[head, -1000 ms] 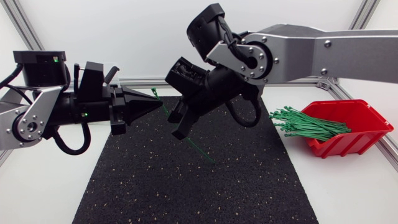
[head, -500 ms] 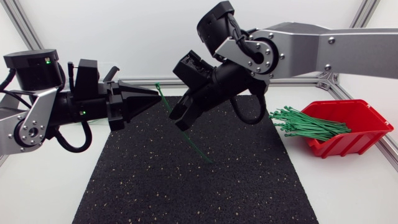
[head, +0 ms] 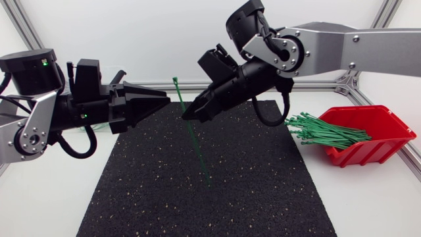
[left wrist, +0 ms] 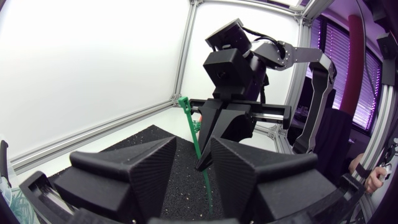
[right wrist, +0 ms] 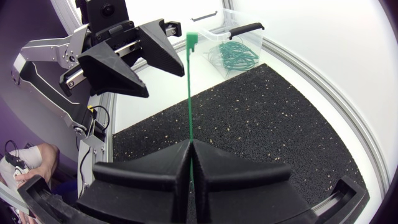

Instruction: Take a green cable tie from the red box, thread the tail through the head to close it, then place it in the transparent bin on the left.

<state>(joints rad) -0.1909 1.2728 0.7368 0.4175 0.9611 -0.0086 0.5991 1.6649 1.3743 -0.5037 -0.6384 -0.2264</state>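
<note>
Right gripper [right wrist: 190,146]: fingers pressed together, clamped on the green cable tie [right wrist: 189,93]. In the head view this gripper [head: 189,114] is over the far part of the mat, near the middle of the table.
Grip point: on the strap, below the head. The shorter part with the head stands up out of the fingertips, and the longer tail runs down below them.
Cable tie, head view [head: 198,149]: straight and unlooped, tilted a little. Head uppermost, tail end low over the mat. Cannot tell whether the tail touches the mat.
Left gripper [left wrist: 193,140]: fingers apart, nothing held between them. It points at the right gripper [left wrist: 202,163] from just across the gap.
Tie against left gripper: in the left wrist view the tie [left wrist: 191,130] stands ahead of the open gap. In the right wrist view the tie's head is just beside the fingertips of the left gripper [right wrist: 166,85], not between them.
Left gripper, head view [head: 161,100]: level, tips near the tie's head.
Black mat [head: 197,197]: lies under both grippers.
Red box [head: 378,135]: at the table's right side, off the mat, well apart from both grippers. A bundle of green ties [head: 322,130] sticks out of its open front.
Transparent bin [right wrist: 249,38]: past the mat's far left corner, with looped green ties [right wrist: 233,55] lying inside.
</note>
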